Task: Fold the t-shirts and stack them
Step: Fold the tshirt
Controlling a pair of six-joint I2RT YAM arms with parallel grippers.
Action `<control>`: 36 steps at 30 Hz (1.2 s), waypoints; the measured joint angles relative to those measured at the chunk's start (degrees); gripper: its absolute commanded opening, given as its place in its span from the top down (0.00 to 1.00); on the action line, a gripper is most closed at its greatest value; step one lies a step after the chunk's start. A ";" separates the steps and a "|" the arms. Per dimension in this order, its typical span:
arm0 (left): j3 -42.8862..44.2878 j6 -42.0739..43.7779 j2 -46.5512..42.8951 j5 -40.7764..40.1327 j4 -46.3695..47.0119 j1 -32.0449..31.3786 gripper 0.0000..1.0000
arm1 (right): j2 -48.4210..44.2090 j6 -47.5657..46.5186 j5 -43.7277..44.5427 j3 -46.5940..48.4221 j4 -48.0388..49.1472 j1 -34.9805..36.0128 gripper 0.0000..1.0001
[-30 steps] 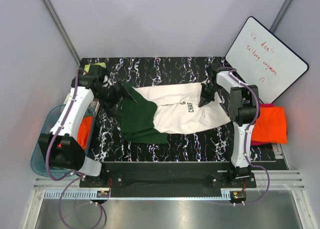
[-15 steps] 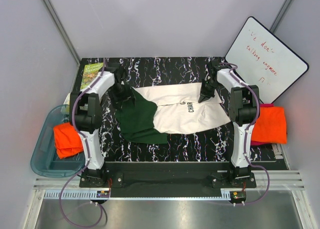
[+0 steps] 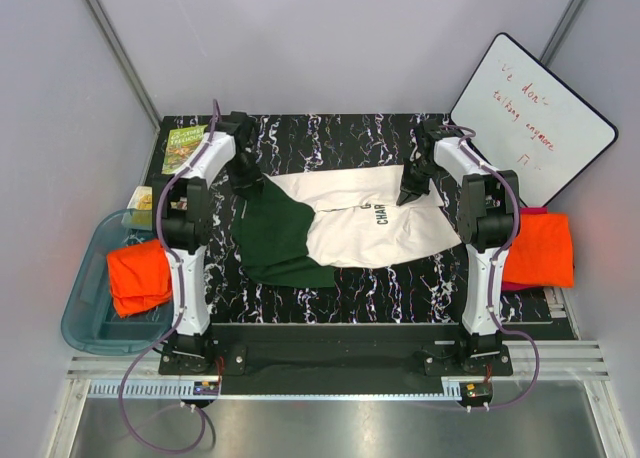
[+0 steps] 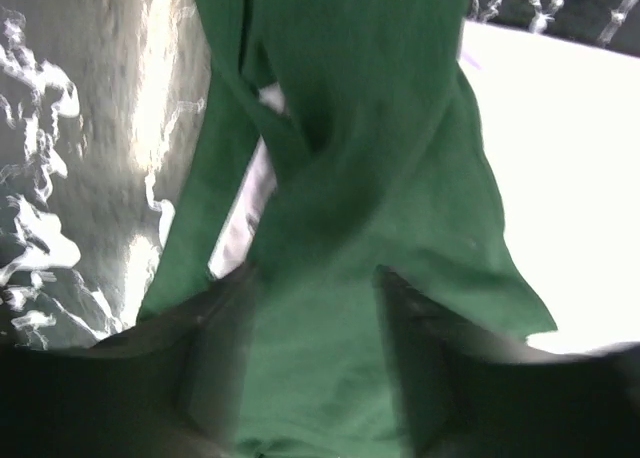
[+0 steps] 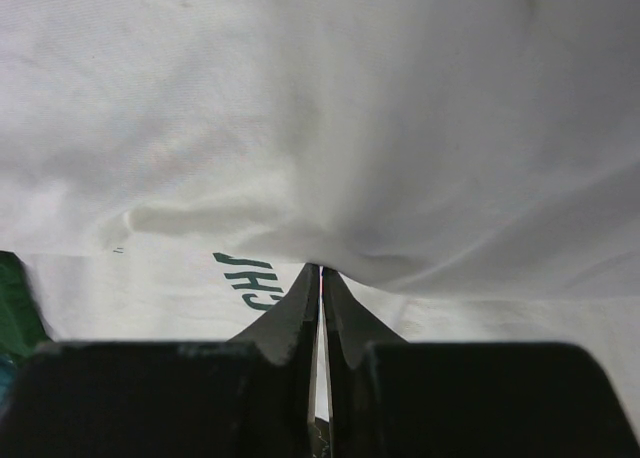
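Judged from how things lie, the task is under way: a stack is already begun at the right. At 9 o'clock, off the marbled table (image 3: 330,138), a blue bin (image 3: 80,318) holds an orange tee (image 3: 138,276), crumpled and not folded.

In the middle of the table the cream t-shirt (image 3: 370,228) lies spread crosswise. Its dark green sleeve (image 3: 275,233) is doubled over the left part, so one fold may be in, but the body is wide and wrinkled.

The left gripper (image 3: 247,175) sits at the shirt's 10 o'clock corner. The left wrist view shows its jaws apart astride green cloth, not yet nipping it.

The right gripper (image 3: 408,193), at the shirt's 2 o'clock edge, is closed on a pinch of cream cloth. The right wrist view shows the fabric tented at its tips.

At 3 o'clock, beyond the table's edge, a second orange tee (image 3: 545,246) lies folded on a crimson one.

Left to do, as I judge it: finish folding the cream shirt, fold the bin's tee, and add both to the stack.
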 measured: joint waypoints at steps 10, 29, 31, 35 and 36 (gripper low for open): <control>6.34 1.49 4.72 -0.87 -0.66 0.00 1.00 | -0.33 0.00 0.28 -1.11 -0.24 0.00 0.90; 22.91 -3.32 10.25 2.71 4.70 4.04 1.00 | -1.27 -0.02 1.99 -2.32 -0.39 0.00 0.89; 24.13 -4.00 13.11 3.80 4.96 4.59 0.82 | -1.29 -0.02 1.99 -2.01 -0.44 0.00 0.89; 24.85 -4.68 17.00 6.69 5.14 5.68 0.16 | -1.36 -0.02 2.08 -1.77 -0.42 0.00 0.89; 24.85 -4.55 17.51 7.45 5.05 5.95 0.08 | -1.42 -0.02 2.43 -1.77 -0.42 0.00 0.89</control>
